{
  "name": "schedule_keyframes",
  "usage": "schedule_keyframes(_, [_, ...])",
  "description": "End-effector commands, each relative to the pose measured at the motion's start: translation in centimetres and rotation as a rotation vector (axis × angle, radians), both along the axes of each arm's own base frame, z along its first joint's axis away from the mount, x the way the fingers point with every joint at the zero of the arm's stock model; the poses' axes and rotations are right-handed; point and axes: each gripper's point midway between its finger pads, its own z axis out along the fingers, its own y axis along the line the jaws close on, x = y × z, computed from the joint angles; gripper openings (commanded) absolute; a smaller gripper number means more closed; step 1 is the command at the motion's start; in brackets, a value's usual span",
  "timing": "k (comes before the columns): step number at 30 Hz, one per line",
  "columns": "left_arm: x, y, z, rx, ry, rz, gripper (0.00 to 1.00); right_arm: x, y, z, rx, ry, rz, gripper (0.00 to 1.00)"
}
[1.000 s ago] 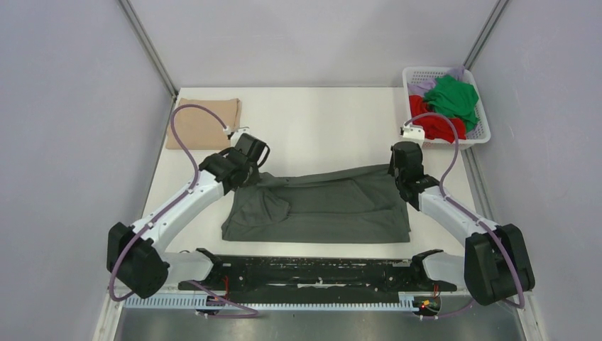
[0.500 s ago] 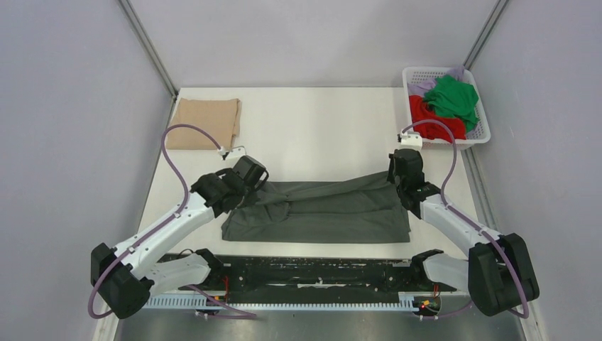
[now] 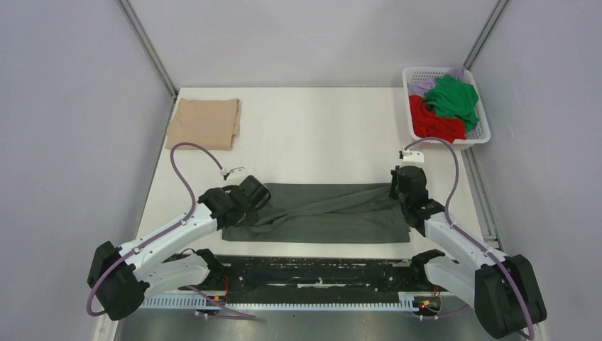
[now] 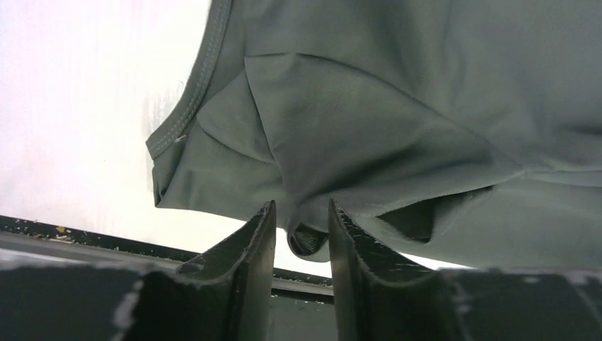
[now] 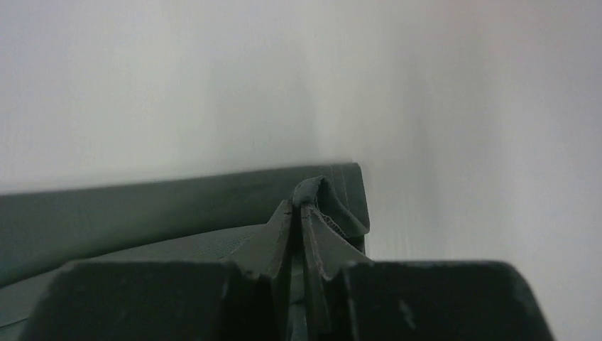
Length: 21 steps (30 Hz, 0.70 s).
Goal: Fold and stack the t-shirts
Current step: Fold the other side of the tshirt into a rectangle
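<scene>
Black rail (image 3: 312, 273) with the two arm bases along the near edge of the white counter (image 3: 319, 135), left arm reaching in from near left, right arm from near right

Just beyond the rail, dark grey cotton t-shirt (image 3: 326, 213) lies as a wide low band across the near half of the counter, doubled over on itself with its long edges running left to right, top layer creased with diagonal wrinkles toward the left end

Left gripper (image 3: 254, 193) sits low at the left end of the shirt. In the left wrist view its gripper (image 4: 302, 213) is opening, with a bunched fold of the grey t-shirt (image 4: 397, 106) just beyond the fingertips, a clear gap between the two fingers, a stitched hem curves away on the left over bare counter (image 4: 85, 85)

Right gripper (image 3: 406, 186) is at the shirt's far right corner. In the right wrist view its gripper (image 5: 298, 206) has its fingers pressed together on a small pinch of the shirt (image 5: 142, 206), the pinched corner sticks up just above the tips, the rest of the cloth lies flat to the left, and pale counter (image 5: 213, 85) is beyond

Middle of the counter beyond the shirt is bare white surface

Far left corner: beige folded t-shirt (image 3: 204, 122), flat rectangle, well apart from the grey one

Far right corner: white plastic mesh basket (image 3: 426, 69) holding a crumpled green garment (image 3: 451, 98) on top, a red garment (image 3: 433, 124) under it toward the near side, and a lilac garment (image 3: 424, 87) at the far left of the basket
</scene>
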Motion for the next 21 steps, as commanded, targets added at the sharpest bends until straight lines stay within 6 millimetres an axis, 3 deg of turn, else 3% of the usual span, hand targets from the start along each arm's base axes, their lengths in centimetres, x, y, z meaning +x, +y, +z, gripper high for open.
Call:
schedule_keyframes(1, [-0.5,-1.6,-1.5,-0.095,0.007,-0.033,0.48,-2.3,0.2,-2.1,0.044,0.042,0.012,0.12])
schedule_keyframes(3, [-1.3,-1.8,-2.0,-0.116,0.033,-0.058,0.60,-3.9,-0.2,-3.4,0.045,0.091,-0.002,0.28])
schedule_keyframes(6, [-1.8,-1.9,-1.7,-0.146,0.028,-0.081,0.76,-5.7,-0.7,-4.4,0.039,0.137,-0.005,0.41])
schedule_keyframes(7, [-1.7,-2.0,-1.3,-0.159,0.013,-0.084,0.86,-6.1,-0.9,-4.3,0.037,0.141,-0.009,0.52])
schedule_keyframes(8, [-1.4,-2.1,-0.8,-0.170,-0.007,-0.085,0.99,-6.2,-0.9,-4.0,0.039,0.137,-0.009,0.72])
schedule_keyframes(10, [-0.6,-2.4,0.5,-0.185,-0.056,-0.090,1.00,-6.2,-1.0,-2.7,0.040,0.112,-0.011,0.98])
schedule_keyframes(15, [2.2,-4.6,2.9,-0.226,-0.142,-0.113,1.00,-4.8,-0.1,1.8,0.095,-0.021,0.027,0.98])
schedule_keyframes(19, [5.0,-3.9,2.4,-0.162,-0.136,-0.042,1.00,-3.6,4.5,3.9,0.212,-0.114,0.255,0.98])
schedule_keyframes(21, [6.7,-4.4,1.7,-0.217,-0.113,-0.029,1.00,-3.1,6.8,4.6,0.267,-0.147,0.366,0.98])
